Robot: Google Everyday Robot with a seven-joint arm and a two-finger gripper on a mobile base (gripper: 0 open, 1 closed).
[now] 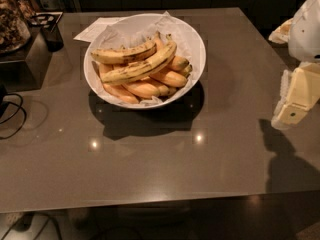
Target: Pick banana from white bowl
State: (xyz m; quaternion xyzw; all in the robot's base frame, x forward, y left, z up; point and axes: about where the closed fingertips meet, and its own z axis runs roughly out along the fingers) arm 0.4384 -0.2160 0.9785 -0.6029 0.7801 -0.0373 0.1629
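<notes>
The white bowl (192, 39) stands on the grey table, a little behind its middle, lined with crumpled white paper. Two long pale-yellow speckled bananas (142, 66) lie on top of several shorter orange-toned bananas (150, 88) in it. My gripper (295, 101) hangs at the right edge of the view, above the table's right side, well apart from the bowl and to its right. It holds nothing that I can see.
A sheet of paper (95, 29) lies behind the bowl on the left. A dark box (30, 54) with a glass jar (10, 19) stands at the far left. Black cables (12, 114) lie at the left edge. The table's front edge (150, 204) runs across the bottom.
</notes>
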